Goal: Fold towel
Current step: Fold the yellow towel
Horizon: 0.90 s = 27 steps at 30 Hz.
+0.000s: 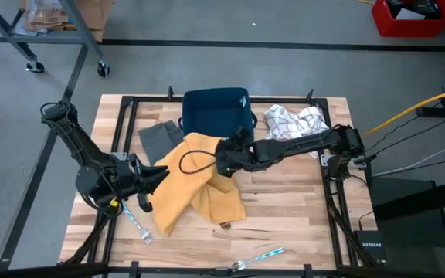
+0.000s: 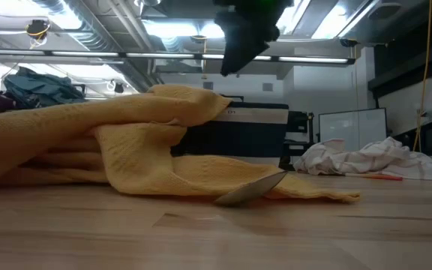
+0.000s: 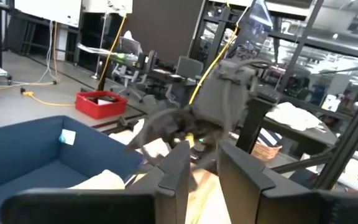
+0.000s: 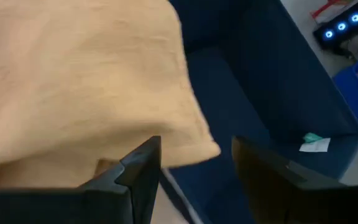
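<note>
— So, where do we stand with the yellow towel (image 1: 195, 181)?

— It lies rumpled near the middle of the table (image 1: 300, 208), one edge lapping up toward the blue bin (image 1: 215, 112) at twelve o'clock. Our right gripper (image 1: 224, 161) hovers over the towel's upper part, jaws spread wide and empty. Our left gripper (image 1: 154, 176) hangs high above the towel's nine o'clock edge; its fingers (image 3: 176, 171) stand slightly apart, and no cloth is between them.

— What could go wrong?

— We might pinch two layers where the cloth is bunched, so the fold drags crooked. The edge over the bin could snag on its rim. Also, the forks (image 1: 139, 224) at six and seven o'clock lie near; a swept corner could knock them.
</note>
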Each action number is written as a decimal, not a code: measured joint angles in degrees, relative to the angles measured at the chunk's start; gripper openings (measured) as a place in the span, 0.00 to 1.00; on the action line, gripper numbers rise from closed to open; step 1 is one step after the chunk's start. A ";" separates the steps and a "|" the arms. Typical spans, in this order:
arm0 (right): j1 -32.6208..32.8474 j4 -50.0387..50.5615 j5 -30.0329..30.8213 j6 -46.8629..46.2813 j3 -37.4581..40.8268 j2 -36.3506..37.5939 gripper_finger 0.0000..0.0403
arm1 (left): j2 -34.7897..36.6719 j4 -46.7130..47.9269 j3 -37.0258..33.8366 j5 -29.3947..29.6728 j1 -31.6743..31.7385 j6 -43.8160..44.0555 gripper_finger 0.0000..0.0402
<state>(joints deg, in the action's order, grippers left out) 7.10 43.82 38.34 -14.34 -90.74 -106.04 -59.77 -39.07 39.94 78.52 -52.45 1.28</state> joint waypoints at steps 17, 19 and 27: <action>0.22 4.18 -7.51 2.99 0.00 -1.69 0.50 | 0.00 1.16 0.00 0.04 -0.07 -4.75 0.16; 0.22 3.06 -7.53 4.94 0.00 -2.10 0.50 | 0.00 1.20 0.00 0.04 -0.07 -6.29 0.16; 0.01 2.45 -6.14 12.37 0.00 -4.25 0.50 | 0.00 1.22 0.00 0.04 -0.07 -7.91 0.17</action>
<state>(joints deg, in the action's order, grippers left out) 7.11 46.27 32.19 -1.98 -90.74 -110.29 -59.77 -37.85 39.94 78.56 -52.51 -6.63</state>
